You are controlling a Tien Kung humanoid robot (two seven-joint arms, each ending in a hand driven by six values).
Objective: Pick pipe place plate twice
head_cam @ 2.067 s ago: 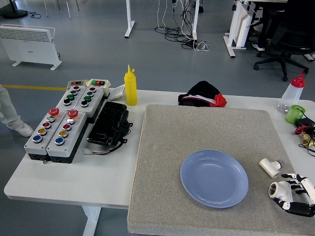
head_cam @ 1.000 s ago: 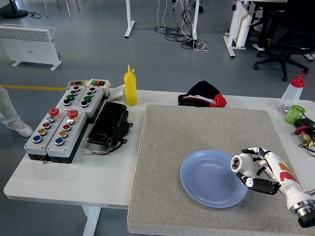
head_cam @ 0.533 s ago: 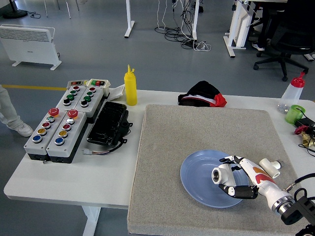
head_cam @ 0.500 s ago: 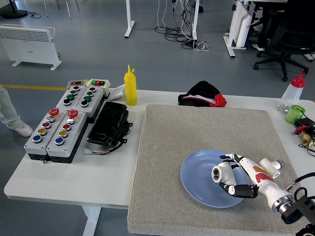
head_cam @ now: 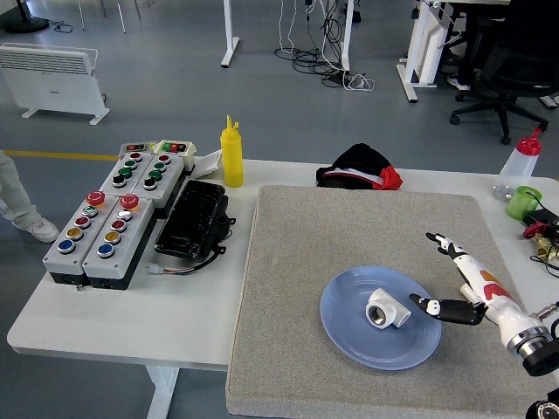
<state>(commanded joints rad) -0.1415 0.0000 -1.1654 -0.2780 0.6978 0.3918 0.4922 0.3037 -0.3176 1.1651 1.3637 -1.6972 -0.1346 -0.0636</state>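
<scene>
A white pipe fitting [head_cam: 386, 308] lies on its side inside the blue plate [head_cam: 349, 336], slightly right of the plate's centre, with its round opening facing the near-left. The plate sits on the grey mat [head_cam: 306, 244], in the mat's near-middle portion.

The right hand [head_cam: 463, 279] is just beside the fitting on its right — fingers spread wide, holding nothing. The thumb extends left over the plate's right rim, its black tip close to the fitting but apart from it; the other fingers point up and away over the mat. The forearm runs off toward the lower-right corner.

Other items on the white table [head_cam: 105, 323]:
- Several grey button boxes [head_cam: 112, 212] at the left, with a black tray-like unit [head_cam: 192, 219] beside them.
- A yellow squeeze bottle [head_cam: 231, 154] upright behind the mat's far-left corner.
- A black-and-red cloth bundle [head_cam: 360, 168] at the mat's far edge.
- A clear bottle with a red cap [head_cam: 521, 163] and a green cup [head_cam: 523, 202] at the far right.
</scene>
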